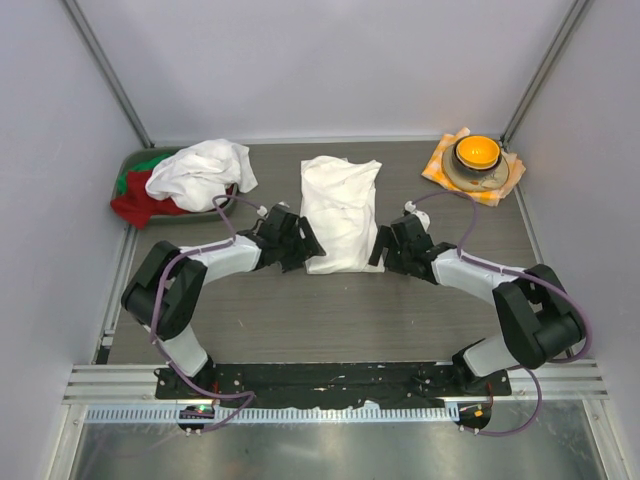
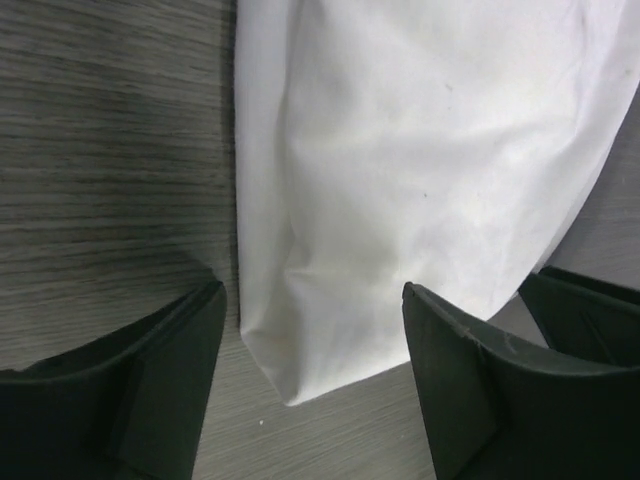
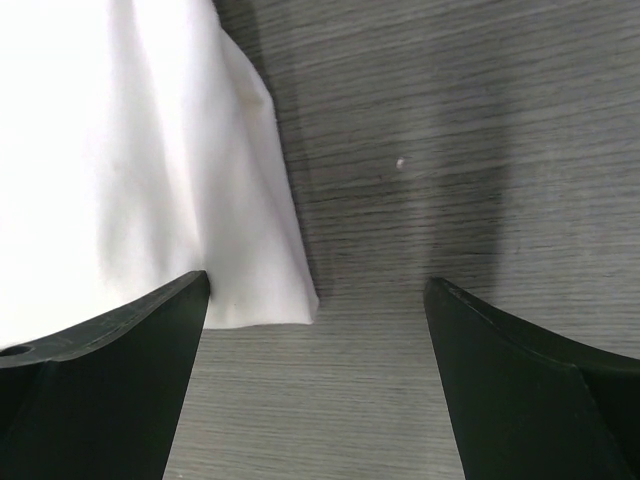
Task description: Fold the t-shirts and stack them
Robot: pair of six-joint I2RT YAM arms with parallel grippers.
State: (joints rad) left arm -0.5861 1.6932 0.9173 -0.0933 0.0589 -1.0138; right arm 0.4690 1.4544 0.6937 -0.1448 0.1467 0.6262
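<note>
White t-shirt (image 1: 340, 213), long narrow fold, softly wrinkled.

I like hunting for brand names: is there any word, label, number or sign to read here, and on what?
None: no readable text in any view. The folded white cotton t-shirt is plain, and the orange-and-white checked cloth bears only its pattern.

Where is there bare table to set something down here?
Bare wood: between left arm and right arm, nearer than the folded shirt; also between that shirt and the checked cloth. Crowded: far left corner, crumpled shirt over red clothes.
</note>
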